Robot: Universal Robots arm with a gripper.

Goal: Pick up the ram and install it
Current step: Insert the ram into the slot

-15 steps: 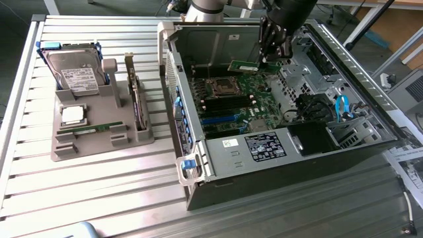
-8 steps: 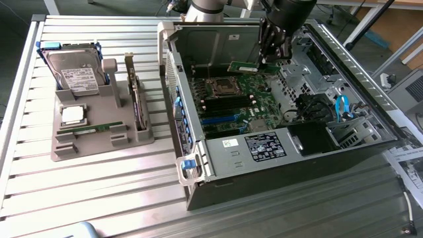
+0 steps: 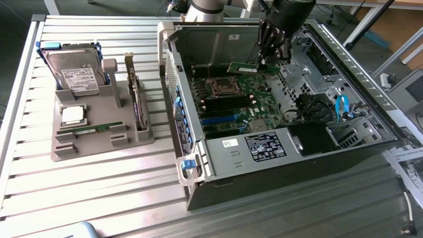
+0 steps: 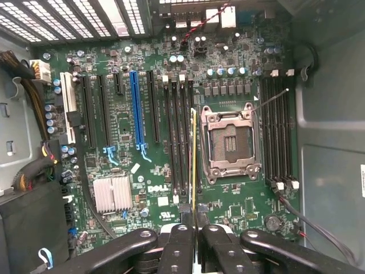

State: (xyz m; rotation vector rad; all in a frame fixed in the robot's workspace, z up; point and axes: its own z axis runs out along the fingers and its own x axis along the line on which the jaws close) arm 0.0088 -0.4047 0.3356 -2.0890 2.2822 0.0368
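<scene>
1. slatted metal table (image 3: 99,198) carried an open computer case (image 3: 225,148) lying on its side. a grey holder (image 3: 86,148) sat beside it toward the exterior view's left, with a hard drive (image 3: 79,74), a square chip (image 3: 73,115) and a second green stick (image 3: 99,128) on it.
2. the ram stick (image 3: 246,67) was off the table, gripped by the gripper (image 3: 270,62) and hanging above the green board (image 4: 239,205) inside the case. it was not seated in any slot.
3. the fingers (image 4: 181,245) were clenched on the stick, closed down to its thin width. in the wrist view it showed edge-on, running out from between them, over the gap between the long black slots (image 4: 177,131) and the empty processor socket (image 4: 231,140).
4. my main worry was alignment. if the thin edge came down beside a slot rather than into it, pressing would bend the stick or scrape the board.
5. the stick stuck out from the fingers toward the exterior view's left, so an uneven push could tip one end in first and jam it. a notch facing the wrong way, or closed end clips, would also block it. i could not tell either from these views.
6. the open socket lay just beside the stick, and a sideways drift could strike it.
7. the arm reached down from above into the case, gripper pointing straight at the board, close to the rear metal wall (image 3: 211,44).
</scene>
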